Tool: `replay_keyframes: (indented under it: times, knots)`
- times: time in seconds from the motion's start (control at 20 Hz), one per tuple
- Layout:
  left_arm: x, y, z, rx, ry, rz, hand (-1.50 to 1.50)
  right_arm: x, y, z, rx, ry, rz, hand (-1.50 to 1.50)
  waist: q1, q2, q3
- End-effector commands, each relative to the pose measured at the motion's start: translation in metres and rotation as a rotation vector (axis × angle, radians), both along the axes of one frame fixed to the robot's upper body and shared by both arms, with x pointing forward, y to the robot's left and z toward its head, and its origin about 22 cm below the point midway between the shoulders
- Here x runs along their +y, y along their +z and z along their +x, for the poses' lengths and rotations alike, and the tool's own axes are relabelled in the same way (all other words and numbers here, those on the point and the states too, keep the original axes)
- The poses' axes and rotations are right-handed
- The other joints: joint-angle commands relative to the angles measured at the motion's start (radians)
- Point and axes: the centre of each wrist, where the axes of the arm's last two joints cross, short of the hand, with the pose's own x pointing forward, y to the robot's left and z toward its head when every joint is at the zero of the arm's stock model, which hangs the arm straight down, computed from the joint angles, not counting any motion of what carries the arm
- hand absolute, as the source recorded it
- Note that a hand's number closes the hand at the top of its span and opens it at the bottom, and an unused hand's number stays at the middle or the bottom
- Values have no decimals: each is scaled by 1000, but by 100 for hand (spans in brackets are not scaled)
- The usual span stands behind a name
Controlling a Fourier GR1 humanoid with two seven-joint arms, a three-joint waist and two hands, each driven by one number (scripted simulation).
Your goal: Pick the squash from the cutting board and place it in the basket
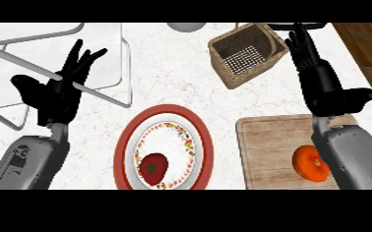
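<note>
- The squash (pixel 312 163), orange and round, lies on the wooden cutting board (pixel 269 152) at about four o'clock in the view, partly hidden by the right forearm.
- The right hand (pixel 309 59) is up at about two o'clock, fingers straight and relaxed, holding nothing, just beside the right rim of the basket (pixel 247 54).
- The basket is woven, tilted, with a mesh bottom, and sits well apart from the board, toward twelve o'clock of it.
- The left hand (pixel 62 86) rests at nine o'clock, fingers spread and pointing up, grasping nothing.
- A red-rimmed plate (pixel 129 147) at six o'clock carries a tomato (pixel 153 167).
- A clear rack (pixel 102 54) sits at ten o'clock.
</note>
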Motion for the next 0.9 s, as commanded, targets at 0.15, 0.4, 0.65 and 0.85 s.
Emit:
replay_keyframes:
  times: [0.15, 0.4, 0.65, 0.85]
  knots:
    - [34, -21, -5, 68, 50, 50, 0, -59, 26, 1, -136, 239, 198, 150, 40, 3, 20]
    - [40, -56, -19, 148, 15, 21, 0, -38, 46, -17, -257, 674, -226, -150, 55, 3, 17]
    - [60, -56, -20, 181, 55, 20, 0, -16, 2, -60, -357, 641, -187, -150, 13, -8, 15]
    - [72, -59, -26, 201, 70, 13, 0, -16, 25, -76, -306, 577, -273, -150, 6, -14, 10]
